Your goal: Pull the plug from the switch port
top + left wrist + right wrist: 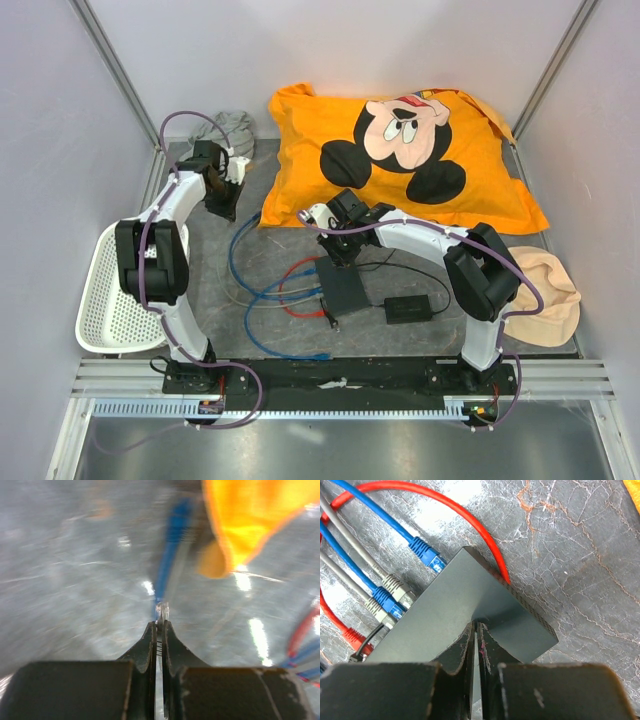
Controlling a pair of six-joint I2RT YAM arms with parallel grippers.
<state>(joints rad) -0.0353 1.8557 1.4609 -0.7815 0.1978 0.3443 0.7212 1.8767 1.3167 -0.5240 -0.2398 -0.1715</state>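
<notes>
Table (pixel 420 345): we see one grey mottled top, and everything else lies on it.
Pillow (pixel 300 150): one, orange with a cartoon mouse, at the far side. Its near edge lies just far of the switch, and its left corner is close beside the left gripper.
Basket (pixel 100 300): one, white plastic, at the near left beside the left arm.
Beige fabric (pixel 550 290): one bundle at the right edge, past the right arm.
Grey cloth (pixel 236 125): one, crumpled in the far left corner.
Switch (pixel 470 605): one flat black box mid-table, near of the pillow, with its cabled edge facing left.
Power brick (pixel 408 309): one, just right of the switch.
Leads at the switch edge: we count two blue plugs (pixel 426 551), two grey plugs (pixel 395 584), one red plug (pixel 354 637) and one black lead (pixel 372 637). We cannot tell whether the farthest blue one is seated.
Red cable (pixel 492 545): it loops round the switch's far side.
Right gripper (pixel 476 627): its fingers are pressed together, with the tips down on the switch top.
Left gripper (pixel 160 625): it is clamped on the plug (pixel 161 611), well left of the switch.
Plug: one, clear, on a grey cable (pixel 170 555) and out of any port.
</notes>
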